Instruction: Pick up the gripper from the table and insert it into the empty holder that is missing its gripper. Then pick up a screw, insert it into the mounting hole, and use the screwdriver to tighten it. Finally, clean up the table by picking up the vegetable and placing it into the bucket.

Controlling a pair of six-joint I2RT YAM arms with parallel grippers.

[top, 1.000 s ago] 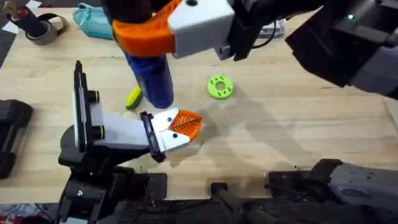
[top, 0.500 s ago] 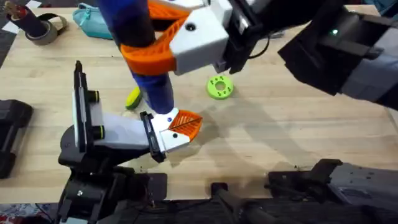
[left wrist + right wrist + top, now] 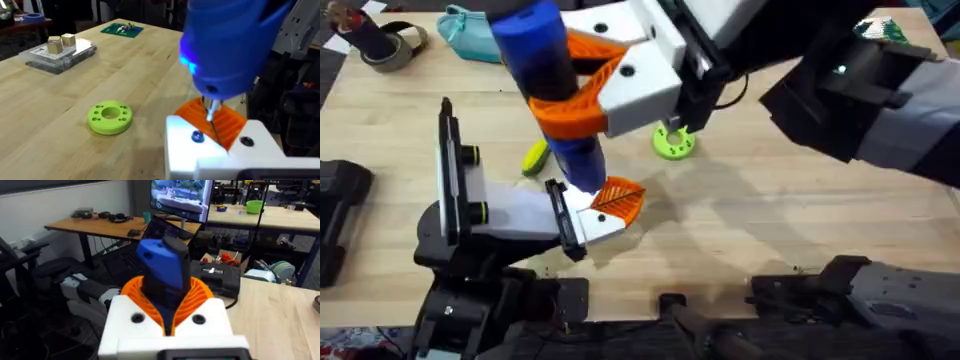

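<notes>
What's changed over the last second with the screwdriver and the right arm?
The right tool, shut on the screwdriver, has kept it nearly upright and carried it lower, its bit now at the orange and white gripper on the holder. The vegetable and green disc lie unmoved.

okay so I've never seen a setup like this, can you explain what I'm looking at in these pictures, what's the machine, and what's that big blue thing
Two robot arms work at a wooden table. One picture looks down from above; the other two come from cameras on each wrist. The right end effector, white with orange ribbed pads, grips a blue screwdriver upright. Its tip points down at a white and orange finger part seated in a holder. On the table lie a green disc and a small yellow-green vegetable.
</notes>
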